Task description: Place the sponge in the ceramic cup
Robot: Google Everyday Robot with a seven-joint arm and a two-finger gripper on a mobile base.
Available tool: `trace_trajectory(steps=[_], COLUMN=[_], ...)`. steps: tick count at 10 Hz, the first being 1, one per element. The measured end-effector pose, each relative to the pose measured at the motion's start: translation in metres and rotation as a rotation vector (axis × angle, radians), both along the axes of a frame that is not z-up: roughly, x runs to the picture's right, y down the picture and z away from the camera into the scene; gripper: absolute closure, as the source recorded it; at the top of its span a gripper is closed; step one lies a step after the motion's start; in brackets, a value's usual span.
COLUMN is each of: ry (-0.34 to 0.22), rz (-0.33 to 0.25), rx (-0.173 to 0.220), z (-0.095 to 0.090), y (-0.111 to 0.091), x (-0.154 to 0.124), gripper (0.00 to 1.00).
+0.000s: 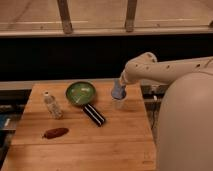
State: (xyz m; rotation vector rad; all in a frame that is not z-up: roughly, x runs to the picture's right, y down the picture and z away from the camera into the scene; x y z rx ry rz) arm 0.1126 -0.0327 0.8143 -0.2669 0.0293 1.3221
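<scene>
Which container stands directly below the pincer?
The ceramic cup, by the right edge, under the pincer and sponge; the green pan and bottle stand further left.
</scene>
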Motion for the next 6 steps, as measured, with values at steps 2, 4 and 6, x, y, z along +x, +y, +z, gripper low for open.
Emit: trace_trajectory(steps=[2,4,6], ry=[0.000,0.000,-0.001], rz=[0.000,0.000,0.001], rx=[0.000,0.000,-0.002], z=[0.0000,0.0000,0.0004], y=[0.0000,0.0001,0.0006], x=[-0.0001,-0.0002,-0.0004], gripper=[0.38,0.21,0.20])
